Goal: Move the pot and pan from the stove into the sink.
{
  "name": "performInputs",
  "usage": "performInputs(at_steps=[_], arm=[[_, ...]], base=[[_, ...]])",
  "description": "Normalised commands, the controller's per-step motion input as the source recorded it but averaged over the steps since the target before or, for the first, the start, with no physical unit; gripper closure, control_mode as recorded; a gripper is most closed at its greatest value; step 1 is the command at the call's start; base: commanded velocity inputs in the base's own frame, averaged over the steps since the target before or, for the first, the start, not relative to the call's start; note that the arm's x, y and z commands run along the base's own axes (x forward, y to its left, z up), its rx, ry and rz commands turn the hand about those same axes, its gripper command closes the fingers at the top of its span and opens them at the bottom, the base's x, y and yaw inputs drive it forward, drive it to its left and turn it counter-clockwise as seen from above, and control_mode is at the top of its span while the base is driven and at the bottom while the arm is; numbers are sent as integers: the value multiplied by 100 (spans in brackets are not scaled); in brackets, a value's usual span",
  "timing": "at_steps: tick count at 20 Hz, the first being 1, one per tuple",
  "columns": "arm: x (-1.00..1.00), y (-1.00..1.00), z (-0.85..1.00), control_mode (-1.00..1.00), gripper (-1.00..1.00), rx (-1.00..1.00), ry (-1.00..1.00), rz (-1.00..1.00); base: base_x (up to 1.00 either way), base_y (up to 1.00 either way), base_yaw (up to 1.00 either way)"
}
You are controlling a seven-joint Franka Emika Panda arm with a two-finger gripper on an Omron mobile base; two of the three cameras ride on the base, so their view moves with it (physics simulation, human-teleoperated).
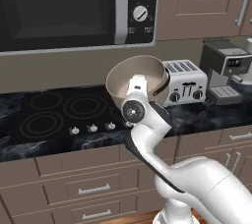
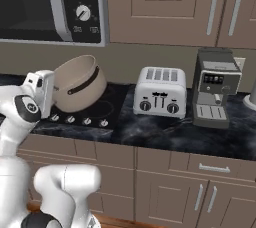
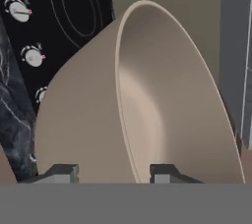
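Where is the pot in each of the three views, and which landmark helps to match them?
Left base view: the pot is at centre, tilted, above the arm, left of the toaster.
Right base view: at left, over the stove, left of the toaster.
Hand view: large, at centre, with the tool closed on its rim.
Shared landmark: the stove knobs.
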Motion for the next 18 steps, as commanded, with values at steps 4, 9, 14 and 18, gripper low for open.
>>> performInputs(at_steps=[4,9,14,18], arm=[[-74,0,43,-100,100,-7,3,5],[-83,0,42,-100,100,-7,1,6],[-91,0,41,-100,100,-9,1,7],[-93,0,40,-100,100,-7,2,7]], base=[[0,0,0],[0,0,0],[0,0,0],[0,0,0]])
